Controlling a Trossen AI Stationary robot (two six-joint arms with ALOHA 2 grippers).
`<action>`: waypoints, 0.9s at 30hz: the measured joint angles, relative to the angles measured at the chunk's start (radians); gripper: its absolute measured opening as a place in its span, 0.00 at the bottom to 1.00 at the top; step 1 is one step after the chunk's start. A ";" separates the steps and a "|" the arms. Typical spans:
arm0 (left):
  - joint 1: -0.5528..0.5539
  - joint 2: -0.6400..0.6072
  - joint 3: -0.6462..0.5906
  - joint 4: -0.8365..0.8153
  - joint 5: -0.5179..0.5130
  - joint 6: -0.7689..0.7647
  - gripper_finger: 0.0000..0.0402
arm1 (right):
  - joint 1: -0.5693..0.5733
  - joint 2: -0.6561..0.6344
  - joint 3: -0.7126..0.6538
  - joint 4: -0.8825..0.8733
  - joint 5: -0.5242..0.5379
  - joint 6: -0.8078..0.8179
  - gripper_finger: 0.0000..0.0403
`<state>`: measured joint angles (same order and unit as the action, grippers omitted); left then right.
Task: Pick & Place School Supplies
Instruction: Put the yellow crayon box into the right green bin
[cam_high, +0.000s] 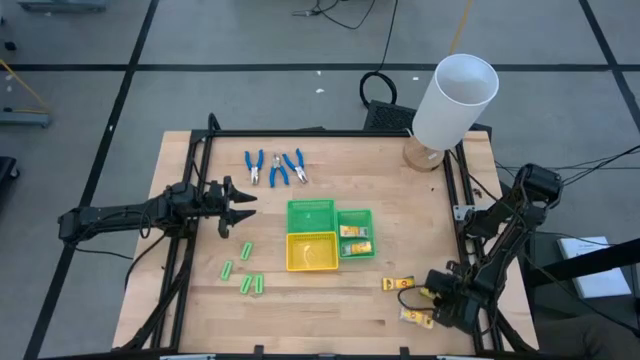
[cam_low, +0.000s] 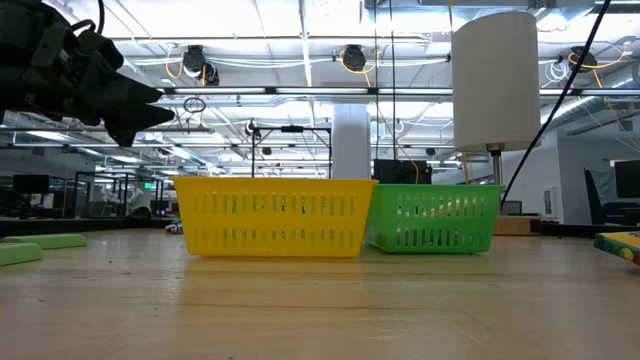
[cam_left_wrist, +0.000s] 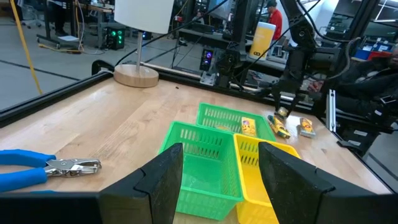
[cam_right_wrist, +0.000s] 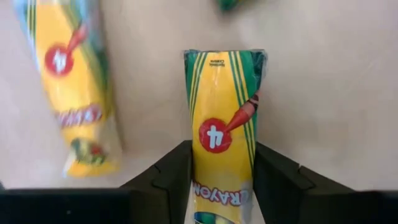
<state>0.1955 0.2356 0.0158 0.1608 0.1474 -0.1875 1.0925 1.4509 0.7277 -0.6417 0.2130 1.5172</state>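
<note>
Lying between right gripper (cam_right_wrist: 222, 171) fingers: packet (cam_right_wrist: 224, 130)

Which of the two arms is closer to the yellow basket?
Left. The left gripper hovers just beside the yellow basket, open; the right gripper sits farther off, around a crayon packet.

Open wood on the left and front, crowding in the middle and the right front corner

The three trays (cam_high: 311, 213) (cam_high: 311, 251) (cam_high: 356, 233) block the table's centre; the white cylinder (cam_high: 455, 100) stands tall over the far right corner. Pliers (cam_high: 274, 167) lie beyond the trays, green sticks (cam_high: 243, 270) scatter front-left of them, and crayon packets (cam_high: 398, 284) crowd the right gripper (cam_high: 437, 303). Bare wood runs along the front edge and ahead of the left gripper (cam_high: 243, 206), which hovers above the table
</note>
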 joint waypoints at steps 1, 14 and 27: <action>0.000 0.000 0.000 0.000 0.001 0.000 0.53 | -0.002 -0.012 -0.003 -0.007 0.023 -0.009 0.34; 0.000 0.000 0.000 0.000 0.000 0.000 0.53 | -0.048 -0.186 -0.002 0.173 0.356 -0.323 0.31; 0.000 0.000 0.000 0.000 0.000 0.000 0.53 | -0.182 -0.196 -0.001 0.516 0.497 -0.856 0.31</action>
<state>0.1955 0.2354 0.0158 0.1608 0.1478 -0.1871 0.9107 1.2548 0.7265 -0.1253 0.7101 0.6617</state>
